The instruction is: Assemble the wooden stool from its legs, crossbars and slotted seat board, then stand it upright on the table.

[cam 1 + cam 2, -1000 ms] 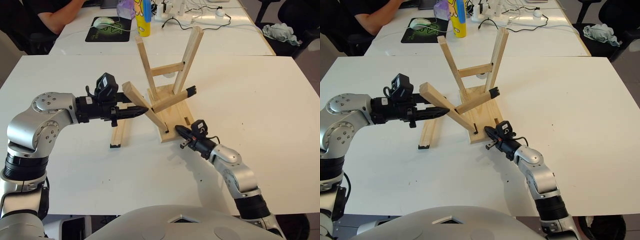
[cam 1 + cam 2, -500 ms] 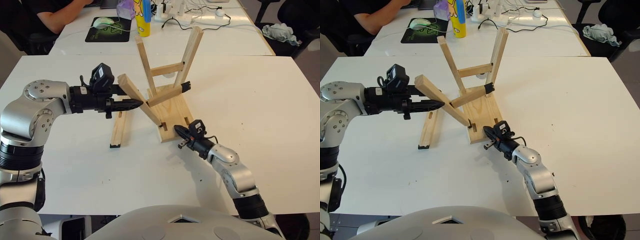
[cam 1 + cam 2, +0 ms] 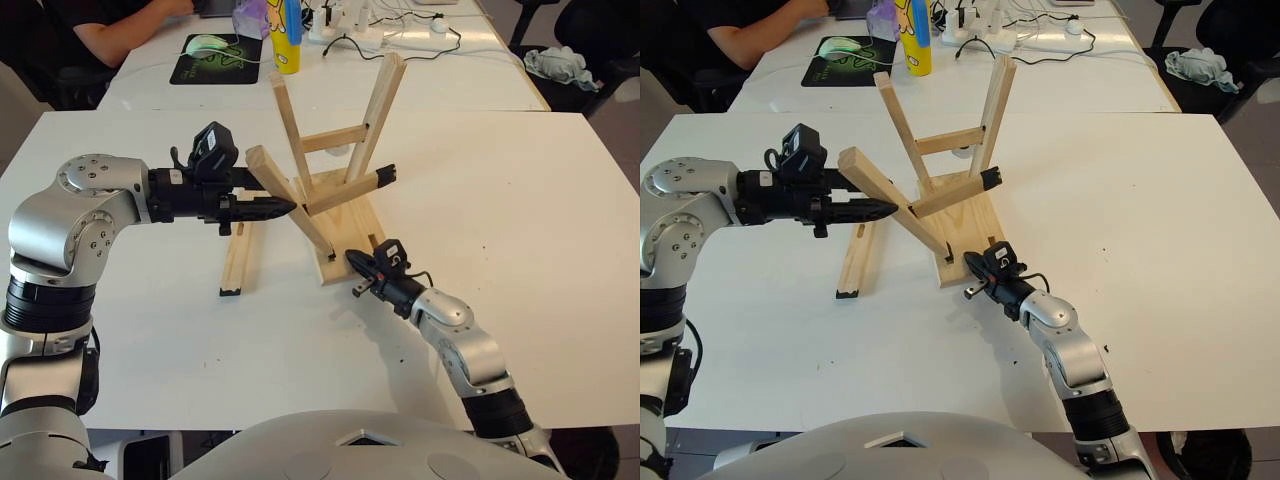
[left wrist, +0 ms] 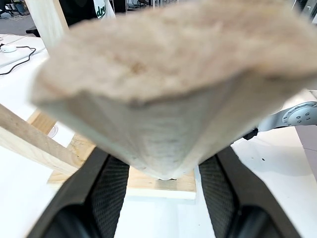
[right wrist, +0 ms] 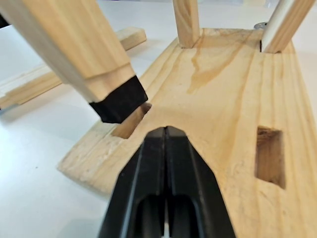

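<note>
The slotted seat board [image 3: 352,222] lies flat mid-table. Two legs [image 3: 291,125] joined by a crossbar [image 3: 335,138] stand in its far slots. My left gripper [image 3: 285,207] is shut on another leg [image 3: 272,180], held tilted with its crossbar [image 3: 350,190] pointing right. That leg's black-tipped end [image 5: 119,101] hovers just above a near slot [image 5: 130,124]. My right gripper [image 5: 166,131] is shut, its tips resting on the board's near edge beside that slot. The held leg's cut end [image 4: 173,74] sticks out above the left fingers [image 4: 111,193].
A loose wooden leg [image 3: 238,260] lies on the table left of the board. On the far table stand a yellow bottle [image 3: 287,35], a mouse on a pad [image 3: 210,55] and cables; a crumpled cloth [image 3: 565,65] lies on a chair. The white table's [image 3: 520,200] right half has free room.
My left gripper moved the leg piece slightly up and leftward, then brought it back right toward the near slot. The right gripper crept slightly further onto the board's edge.
</note>
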Controlling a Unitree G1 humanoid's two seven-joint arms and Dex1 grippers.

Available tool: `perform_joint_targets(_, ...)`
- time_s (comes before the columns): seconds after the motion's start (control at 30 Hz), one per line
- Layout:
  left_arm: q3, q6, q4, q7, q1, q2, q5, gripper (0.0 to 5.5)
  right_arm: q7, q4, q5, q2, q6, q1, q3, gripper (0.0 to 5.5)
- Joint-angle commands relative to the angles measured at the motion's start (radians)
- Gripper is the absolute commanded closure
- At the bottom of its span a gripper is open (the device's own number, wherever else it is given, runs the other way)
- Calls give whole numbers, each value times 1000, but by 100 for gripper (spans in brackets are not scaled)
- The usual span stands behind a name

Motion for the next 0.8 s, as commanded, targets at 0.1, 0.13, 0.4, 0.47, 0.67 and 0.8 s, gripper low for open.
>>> perform_joint_targets(0.1,-16,-8,8,-13,12,9,27,344,7,57,-18,-8,86,32,37,550)
perform_joint_targets(0.13,-18,-4,5,-16,14,8,25,344,7,57,-17,-8,87,31,38,550)
perform_joint_targets(0.4,3,38,-25,-13,-1,-8,-24,344,6,61,-15,-5,90,29,41,550)
perform_joint_targets(0.47,2,40,-27,-10,-3,-9,-22,344,6,62,-15,-5,90,28,42,550)
perform_joint_targets(0.67,-31,14,-9,-12,10,-5,25,344,5,65,-18,-4,91,27,44,550)
perform_joint_targets(0.8,-45,9,-4,-12,13,-3,42,344,8,65,-20,-4,95,21,49,550)
